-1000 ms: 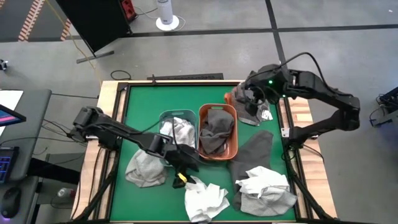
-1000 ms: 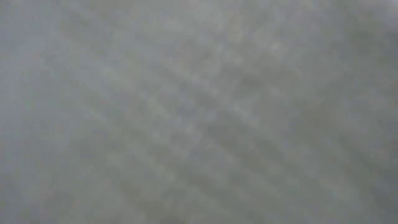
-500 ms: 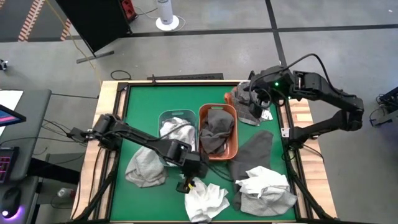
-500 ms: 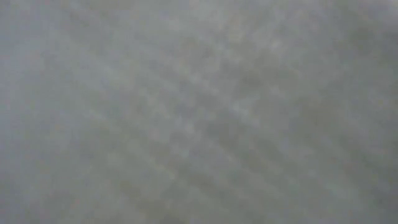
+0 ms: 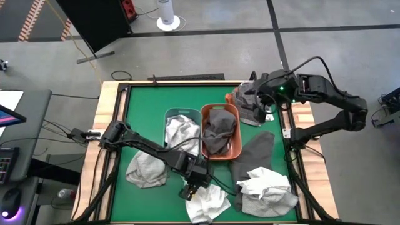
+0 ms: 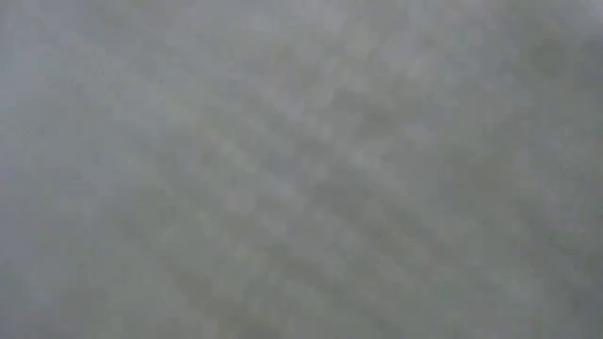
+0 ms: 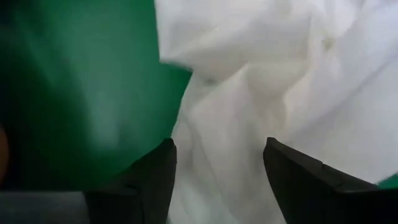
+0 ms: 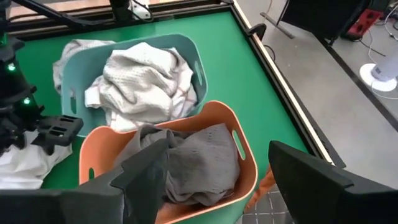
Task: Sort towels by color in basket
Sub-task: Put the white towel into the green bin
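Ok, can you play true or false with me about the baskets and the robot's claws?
1. The orange basket holds dark grey towels. True.
2. The teal basket is empty. False: light towels lie in it.
3. The left gripper is over a white towel, fingers apart. True.
4. The right gripper holds a white towel. False: it is open, holding nothing, over grey cloth at the table's far right corner.
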{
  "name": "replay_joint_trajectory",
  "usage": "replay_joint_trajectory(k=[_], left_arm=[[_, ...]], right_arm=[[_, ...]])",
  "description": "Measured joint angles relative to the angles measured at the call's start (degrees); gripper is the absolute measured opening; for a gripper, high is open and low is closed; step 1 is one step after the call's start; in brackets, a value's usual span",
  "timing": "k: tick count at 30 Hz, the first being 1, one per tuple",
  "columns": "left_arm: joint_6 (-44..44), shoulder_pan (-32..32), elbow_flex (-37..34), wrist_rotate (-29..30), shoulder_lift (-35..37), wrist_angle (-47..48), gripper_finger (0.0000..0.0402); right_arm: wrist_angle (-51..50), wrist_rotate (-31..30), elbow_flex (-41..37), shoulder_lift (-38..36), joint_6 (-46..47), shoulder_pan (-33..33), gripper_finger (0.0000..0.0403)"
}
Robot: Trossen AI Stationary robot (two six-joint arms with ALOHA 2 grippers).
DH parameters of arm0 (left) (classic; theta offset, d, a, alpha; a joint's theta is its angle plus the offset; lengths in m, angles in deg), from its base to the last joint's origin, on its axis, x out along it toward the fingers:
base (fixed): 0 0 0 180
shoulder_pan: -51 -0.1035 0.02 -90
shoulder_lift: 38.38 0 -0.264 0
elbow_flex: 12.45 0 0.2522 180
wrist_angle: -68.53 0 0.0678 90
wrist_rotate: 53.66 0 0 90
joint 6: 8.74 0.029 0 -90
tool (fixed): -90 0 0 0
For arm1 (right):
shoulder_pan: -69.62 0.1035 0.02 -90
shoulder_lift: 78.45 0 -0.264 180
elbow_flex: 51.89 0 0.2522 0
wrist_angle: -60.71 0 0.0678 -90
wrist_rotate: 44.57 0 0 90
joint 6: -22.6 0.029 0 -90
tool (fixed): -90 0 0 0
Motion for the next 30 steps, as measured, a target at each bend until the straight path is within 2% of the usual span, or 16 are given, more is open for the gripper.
replay_joint_trajectory(k=[4, 8, 14, 19, 22, 26, 30], left_arm=[[0.2, -0.1, -0.1, 0.9, 0.3, 0.7, 0.0182], [0.2, -0.1, -0.1, -0.6, 0.3, 0.9, 0.0130], [0.9, 0.8, 2.6, -1.9, 0.3, 3.5, 0.0014], [-0.4, 1.0, 8.9, -4.6, 0.2, 10.5, 0.0003], [-0.8, 1.0, 13.6, -5.4, 1.2, 18.2, 0.0002], [0.8, -0.2, 16.1, -5.2, 6.9, 29.1, 0.0001], [1.7, -2.2, 16.5, -3.8, 15.0, 34.5, 0.0001]], right_arm=[[0.2, 0.0, 0.0, -1.1, -0.7, -0.3, 0.0306], [0.3, 0.0, 0.0, -1.8, -0.5, -0.3, 0.0306], [0.3, 0.0, 0.0, -2.3, 0.6, -0.4, 0.0306], [0.5, 0.0, 0.0, -2.2, 1.9, -0.7, 0.0306], [1.4, -0.7, 0.0, -2.2, 2.6, -1.1, 0.0306], [4.4, -1.3, 0.0, -2.2, 4.6, -1.5, 0.0306], [7.8, -2.2, 0.0, -2.1, 6.8, -1.9, 0.0306]])
